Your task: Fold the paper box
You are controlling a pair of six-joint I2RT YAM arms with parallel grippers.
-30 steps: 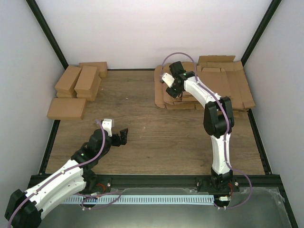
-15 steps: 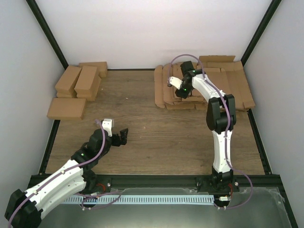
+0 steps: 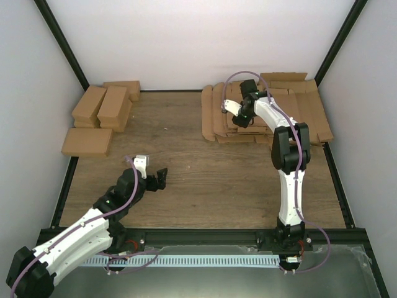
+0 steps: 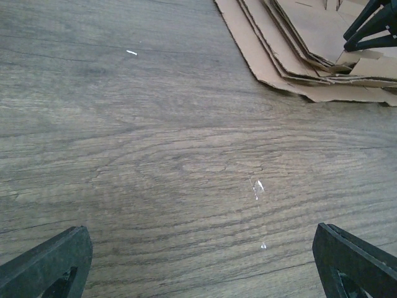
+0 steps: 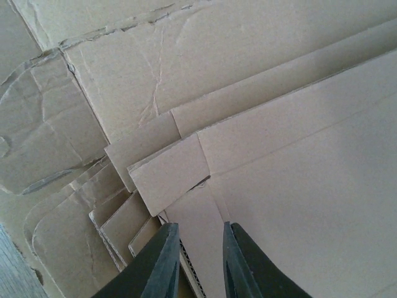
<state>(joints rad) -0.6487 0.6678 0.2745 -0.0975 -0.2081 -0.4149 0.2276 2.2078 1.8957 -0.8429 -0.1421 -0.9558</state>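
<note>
The paper box (image 5: 298,155) is, as I judge it, the top flat sheet of the cardboard pile (image 3: 273,118) in the upper right of the overhead view. It lies flat with its creases and flaps unfolded, so none of the folding is done. All of it remains: lifting the sheet free, carrying it to bare table (image 3: 217,180), and bending up the panels.

The right gripper (image 5: 198,226) is down at the near edge of that sheet, at the bottom centre of the right wrist view. Its jaws are drawn close with a narrow strip of cardboard showing between them. I cannot tell whether they are pinching the sheet or only resting on it.

Several more sheets lie directly beneath with their edges staggered, so one may come up along with the top sheet.

The left gripper (image 3: 160,179) hovers over bare wood in the lower left of the overhead view, spread wide and holding nothing. Finished brown boxes (image 3: 102,105) sit at the upper left, well apart from both grippers.
</note>
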